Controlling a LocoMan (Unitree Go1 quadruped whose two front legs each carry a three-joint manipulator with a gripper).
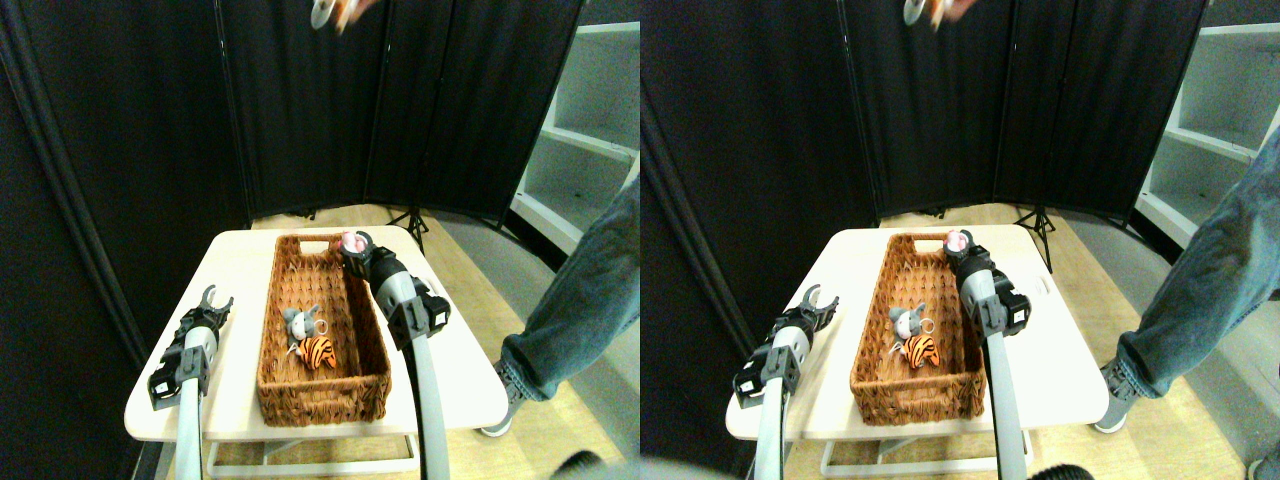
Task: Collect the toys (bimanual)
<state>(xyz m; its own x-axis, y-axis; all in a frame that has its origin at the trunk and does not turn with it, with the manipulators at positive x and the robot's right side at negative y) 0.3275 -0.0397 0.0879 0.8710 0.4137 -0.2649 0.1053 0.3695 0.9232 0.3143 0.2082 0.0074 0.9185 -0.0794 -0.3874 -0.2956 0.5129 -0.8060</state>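
Observation:
A long brown wicker basket [280,330] stands on the pale table [240,270]. Inside it lie a grey plush toy [302,322] and an orange black-striped tiger toy [319,351], touching each other. My right gripper [352,243] is at the basket's far right rim, shut on a pink toy [350,240] held above the rim. My left gripper [215,297] hovers over the bare table left of the basket, jaws open with nothing between them.
A person's leg in jeans and a grey shoe [570,300] stands right of the table. A hand [340,10] with something pale shows at the top edge. Black folding screens stand behind, white shelves [590,130] at the right.

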